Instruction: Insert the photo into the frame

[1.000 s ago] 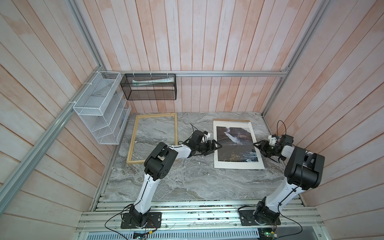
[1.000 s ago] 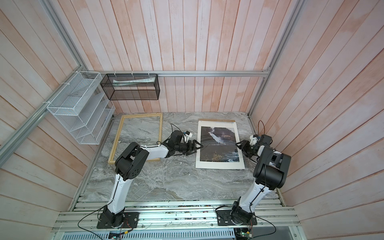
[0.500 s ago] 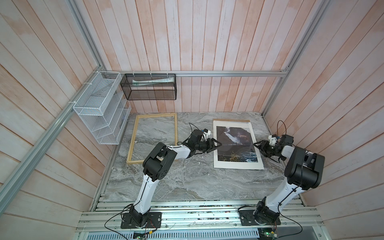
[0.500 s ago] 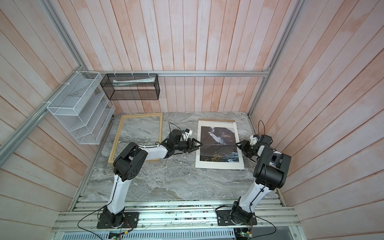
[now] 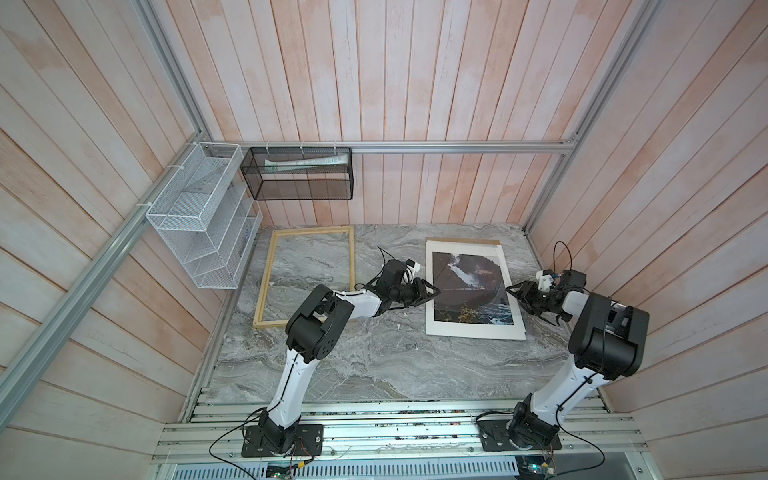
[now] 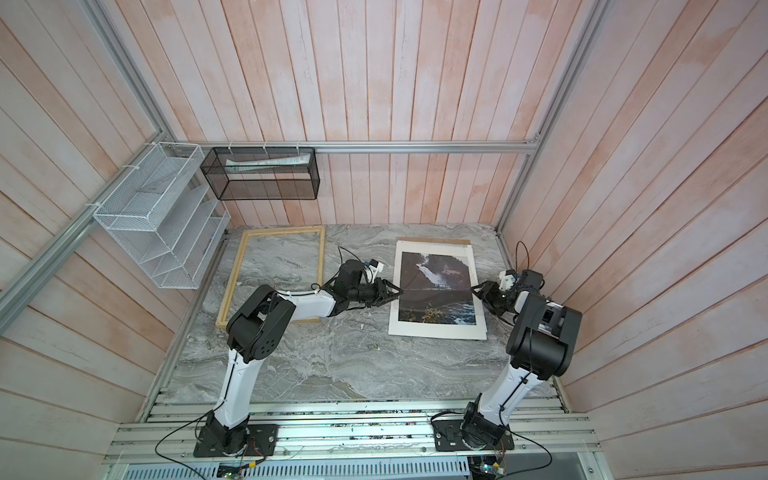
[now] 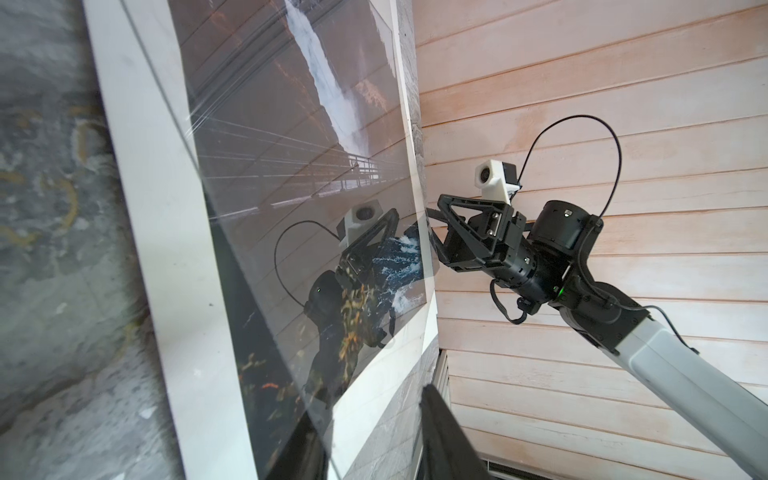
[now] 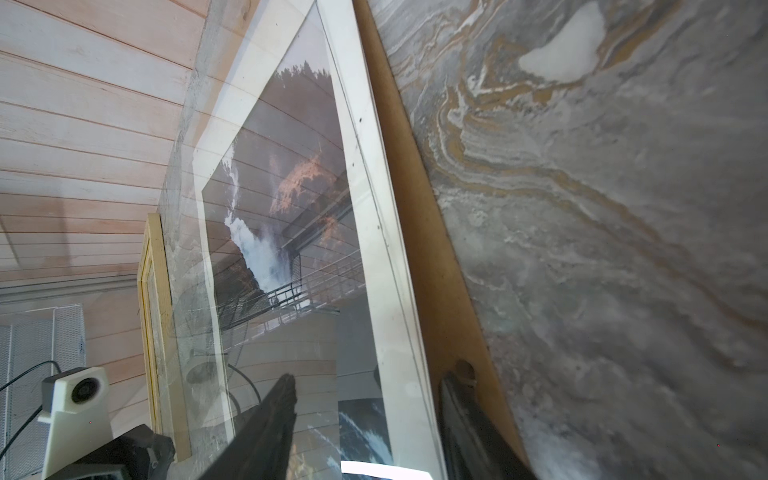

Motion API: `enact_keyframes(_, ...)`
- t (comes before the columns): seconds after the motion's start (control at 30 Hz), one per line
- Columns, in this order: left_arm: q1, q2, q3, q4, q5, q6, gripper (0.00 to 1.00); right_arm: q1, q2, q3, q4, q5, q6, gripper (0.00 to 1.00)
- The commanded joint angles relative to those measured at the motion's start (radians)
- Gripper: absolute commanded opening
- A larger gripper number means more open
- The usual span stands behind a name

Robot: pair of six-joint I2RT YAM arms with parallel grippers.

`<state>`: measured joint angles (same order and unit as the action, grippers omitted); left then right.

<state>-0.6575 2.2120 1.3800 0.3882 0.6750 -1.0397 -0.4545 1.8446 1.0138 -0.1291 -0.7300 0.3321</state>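
On the table (image 5: 374,357) at 3 o'clock, the photo (image 5: 469,291), judged light and limp, is best pinched at its white border, which is straddled by the half-open right gripper (image 5: 510,288); the left gripper (image 5: 435,290) cannot be judged.

Left arm (image 5: 291,382) rises from its base to a high folded elbow, and the forearm runs low and level out to the left gripper (image 5: 434,291). Its jaws point straight across at the opposite jaws, with a gap showing between its fingers. Right arm (image 5: 561,388) mirrors that: right gripper (image 5: 510,289) low, jaws facing the left jaws but well apart from them, fingers (image 7: 473,203) half open, wrist camera (image 7: 496,178) just behind and above them.
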Motion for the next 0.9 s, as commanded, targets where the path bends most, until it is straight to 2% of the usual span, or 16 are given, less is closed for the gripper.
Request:
enact_keyframes(0.0,-0.008,-0.009,0.028,0.005,0.01,0.017,0.32,0.01,0.004,-0.008,-0.023,-0.013,-0.012,0.56)
enact_keyframes(0.57,-0.007,-0.016,0.034,-0.003,0.032,0.044,0.13,0.003,-0.032,-0.008,-0.038,0.084,0.001,0.59)
enact_keyframes(0.87,0.004,-0.034,0.033,-0.003,0.045,0.053,0.05,-0.061,-0.096,-0.031,-0.032,0.117,0.015,0.61)
